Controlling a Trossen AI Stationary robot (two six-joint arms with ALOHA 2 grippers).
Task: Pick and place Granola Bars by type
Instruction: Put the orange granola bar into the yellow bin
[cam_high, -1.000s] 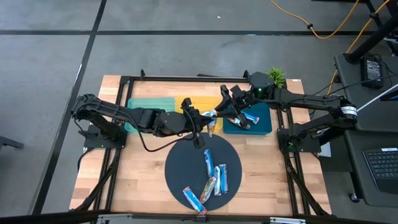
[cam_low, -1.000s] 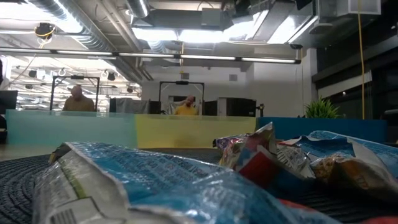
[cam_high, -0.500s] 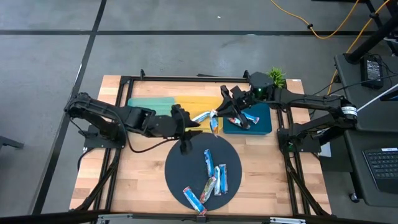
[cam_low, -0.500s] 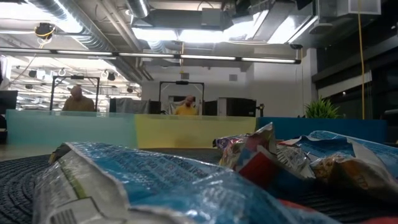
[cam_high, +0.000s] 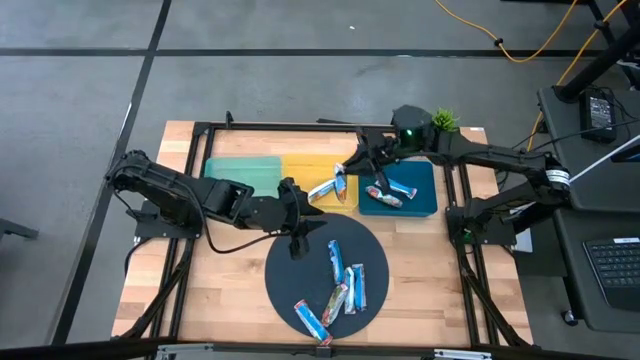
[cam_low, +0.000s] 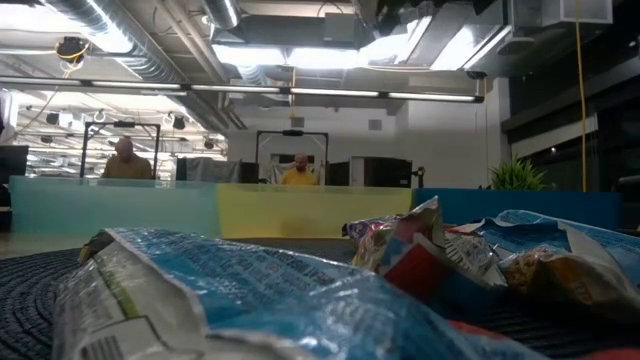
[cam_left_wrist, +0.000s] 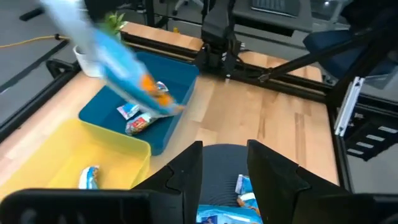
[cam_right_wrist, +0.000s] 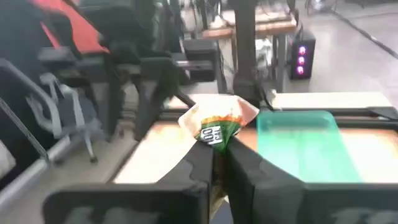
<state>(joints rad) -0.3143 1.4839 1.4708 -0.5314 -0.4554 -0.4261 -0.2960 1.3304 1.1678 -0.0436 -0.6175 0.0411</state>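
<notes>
Several granola bars lie on the dark round mat, and they fill the foreground of the low view. One bar lies in the yellow tray. Two bars lie in the blue tray. My right gripper hangs over the yellow tray's right part, shut on a blue bar. My left gripper is open and holds nothing; it hovers over the mat's far-left rim. Neither gripper appears in the low view. My right gripper pinches the bar between its two fingers near one end of the wrapper. The crumpled white, green and orange end sticks out past the fingertips. The bar is lifted clear, and it hangs slanted over the trays.
The teal tray stands to the left of the yellow one, along the table's far side. A small potted plant sits at the far right corner. Bare wood lies to the left and right of the mat. People sit in the room behind.
My left gripper has drawn back from the yellow tray toward the table's near-left, and it is now over the mat's rim. My right gripper has closed on its bar over the yellow tray.
</notes>
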